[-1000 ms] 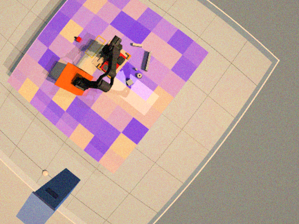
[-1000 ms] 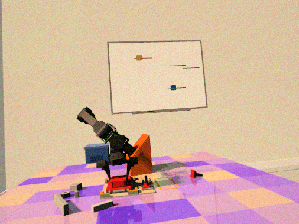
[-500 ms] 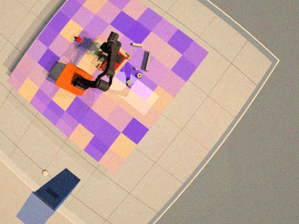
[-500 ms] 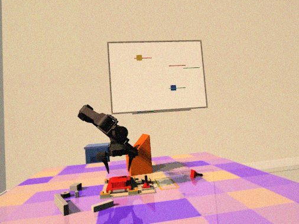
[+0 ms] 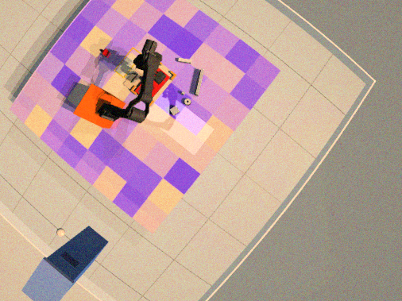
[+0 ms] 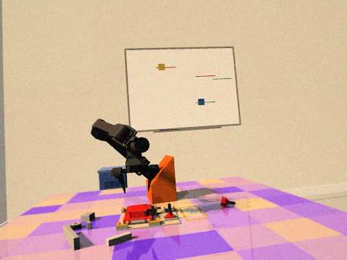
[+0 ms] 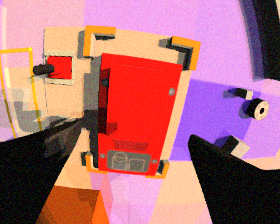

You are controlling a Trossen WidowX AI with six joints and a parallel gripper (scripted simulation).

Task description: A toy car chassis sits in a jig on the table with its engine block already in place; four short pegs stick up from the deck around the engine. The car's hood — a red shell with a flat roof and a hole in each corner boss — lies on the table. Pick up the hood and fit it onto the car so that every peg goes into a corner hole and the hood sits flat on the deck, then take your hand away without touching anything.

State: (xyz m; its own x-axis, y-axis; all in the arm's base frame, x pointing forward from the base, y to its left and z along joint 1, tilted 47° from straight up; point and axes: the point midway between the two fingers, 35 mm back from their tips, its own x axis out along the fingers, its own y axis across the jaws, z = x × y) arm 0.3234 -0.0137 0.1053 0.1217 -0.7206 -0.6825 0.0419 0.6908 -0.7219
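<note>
One jig [image 6: 123, 227] [image 7: 191, 46] with the red-hooded car [image 6: 138, 212] [image 7: 142, 110] inside its corners.

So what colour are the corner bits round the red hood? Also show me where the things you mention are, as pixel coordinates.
Orange on top [image 7: 102, 30], with dark inner sides. The wrist view shows them best.

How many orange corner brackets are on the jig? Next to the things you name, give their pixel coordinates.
4, one at each corner of the red car's place on the jig [image 7: 67, 36] [image 6: 137, 226]. In the wrist view: upper left [image 7: 92, 36] [image 6: 154, 223], upper right [image 7: 190, 47] [image 6: 121, 226] [image 5: 173, 75], lower left [image 7: 89, 164], lower right [image 7: 164, 170].
</note>
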